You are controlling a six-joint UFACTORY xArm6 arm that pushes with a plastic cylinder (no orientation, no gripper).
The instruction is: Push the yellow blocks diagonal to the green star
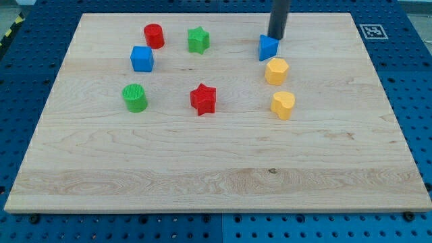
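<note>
Two yellow blocks sit at the view's right of centre: a yellow hexagon (276, 71) and below it a yellow heart-shaped block (283, 104). The green star (198, 40) lies near the view's top, left of centre. My tip (275, 37) stands at the view's top, just above and right of a blue triangular block (268, 47), touching or nearly touching it. The tip is above the yellow hexagon and well to the right of the green star.
A red cylinder (154, 35) and a blue cube (142, 59) lie left of the green star. A green cylinder (135, 97) sits lower left. A red star (202, 99) lies mid-board. The wooden board (216, 169) rests on a blue pegboard table.
</note>
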